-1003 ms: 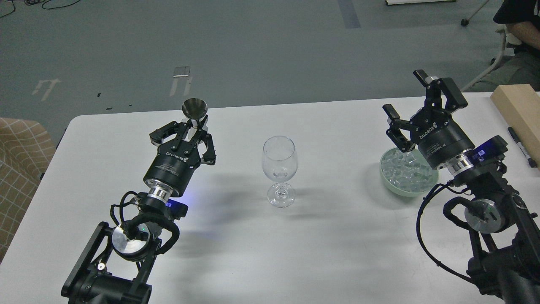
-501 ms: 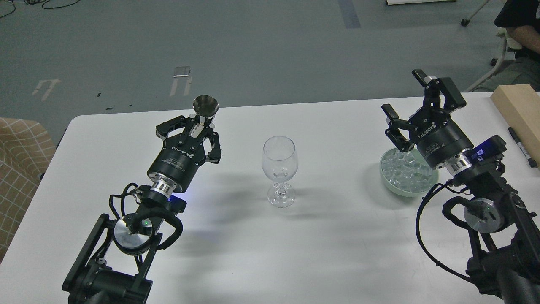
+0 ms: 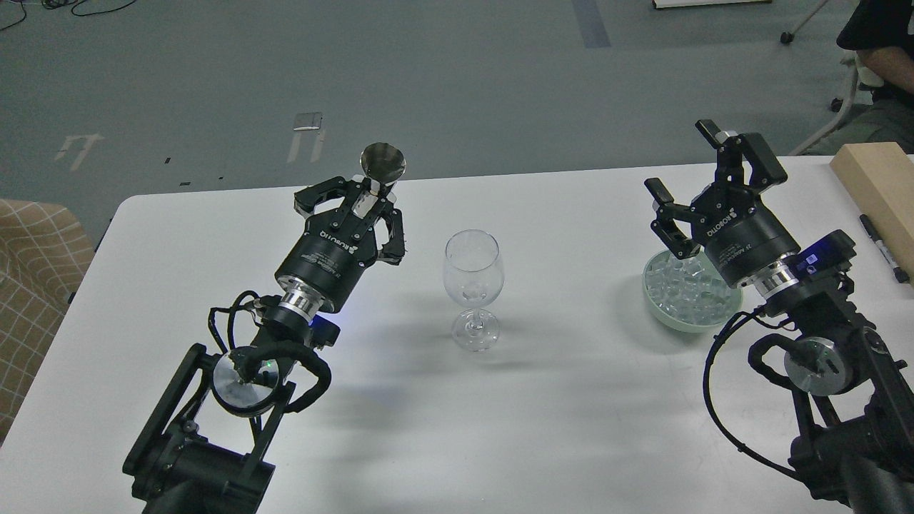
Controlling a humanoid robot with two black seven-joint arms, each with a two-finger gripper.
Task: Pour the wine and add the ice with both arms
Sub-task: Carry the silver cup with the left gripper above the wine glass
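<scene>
Two arms, one glass, one cup, one bowl of ice, one wood block and one pen share the white table (image 3: 571,428).

The left arm (image 3: 235,385) reaches up from the lower left. Its gripper (image 3: 368,203) has its fingers closed around the stem of a small metal cup (image 3: 383,163), held with its mouth tipped toward the camera, above the table's far edge and to the left of the glass.

The glass (image 3: 473,278) stands upright mid-table, apart from both grippers, with nothing in its bowl.

The right gripper (image 3: 696,189) hangs with its fingers spread wide and nothing between them, well above the pale green bowl (image 3: 660,308). The ice (image 3: 678,289), many small clear cubes, lies heaped in that bowl.

At the far right edge, a pen (image 3: 882,246) lies beside the block (image 3: 882,178).
</scene>
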